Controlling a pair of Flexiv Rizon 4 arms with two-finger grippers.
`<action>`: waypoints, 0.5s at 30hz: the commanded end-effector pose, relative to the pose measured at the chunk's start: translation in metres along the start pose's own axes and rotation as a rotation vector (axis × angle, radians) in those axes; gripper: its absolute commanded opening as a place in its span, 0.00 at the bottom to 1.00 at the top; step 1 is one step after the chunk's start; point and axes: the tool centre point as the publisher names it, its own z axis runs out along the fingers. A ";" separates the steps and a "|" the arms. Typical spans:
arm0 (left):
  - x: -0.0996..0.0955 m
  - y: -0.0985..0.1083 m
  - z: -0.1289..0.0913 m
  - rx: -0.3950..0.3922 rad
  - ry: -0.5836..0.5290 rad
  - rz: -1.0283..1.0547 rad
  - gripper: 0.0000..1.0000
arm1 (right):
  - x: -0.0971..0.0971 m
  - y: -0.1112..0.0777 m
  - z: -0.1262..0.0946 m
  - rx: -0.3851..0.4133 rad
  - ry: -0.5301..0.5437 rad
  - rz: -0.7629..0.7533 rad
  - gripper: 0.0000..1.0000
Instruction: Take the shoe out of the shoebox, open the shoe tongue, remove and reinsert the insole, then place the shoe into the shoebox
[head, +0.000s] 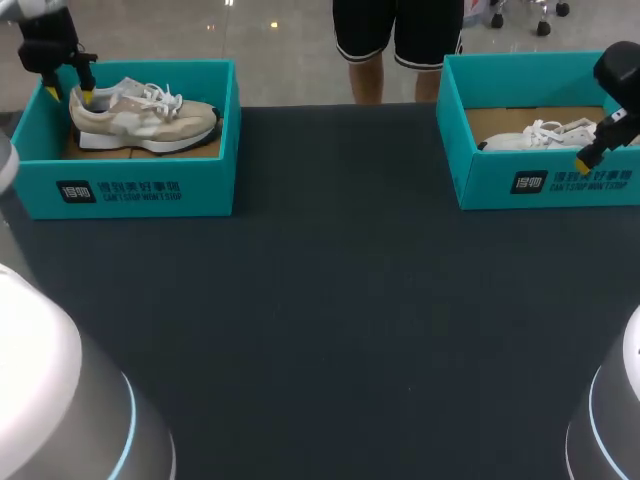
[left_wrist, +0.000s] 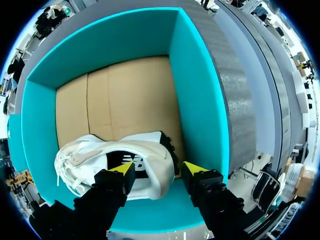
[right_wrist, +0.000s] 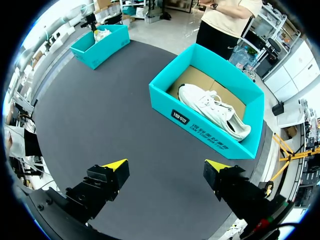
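Left pincer (left_wrist: 159, 170): fingers apart, gripping nothing. It hangs inside the teal cardboard shoebox (left_wrist: 200, 100), over the heel of the beige-and-white lace-up trainer (left_wrist: 95, 157), which lies on the box floor.

Key relation: the trainer's long axis runs along your finger line. One yellow tip sits over the shoe mouth, the other just behind the heel, and the toe lies out beyond the first tip. Closing should catch the heel wall.

Right pincer (right_wrist: 167, 167): spread, empty, above bare table, well apart; left arm is nearer.
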 end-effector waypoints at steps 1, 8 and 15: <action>0.007 0.013 0.011 0.020 -0.011 -0.001 0.60 | -0.001 0.000 0.000 0.000 0.001 0.000 1.00; 0.010 0.014 0.023 0.037 -0.013 -0.004 0.62 | -0.001 0.000 0.000 0.000 0.001 0.000 1.00; 0.014 0.019 0.037 0.052 -0.017 -0.012 0.62 | -0.001 0.000 0.000 0.000 0.001 0.000 1.00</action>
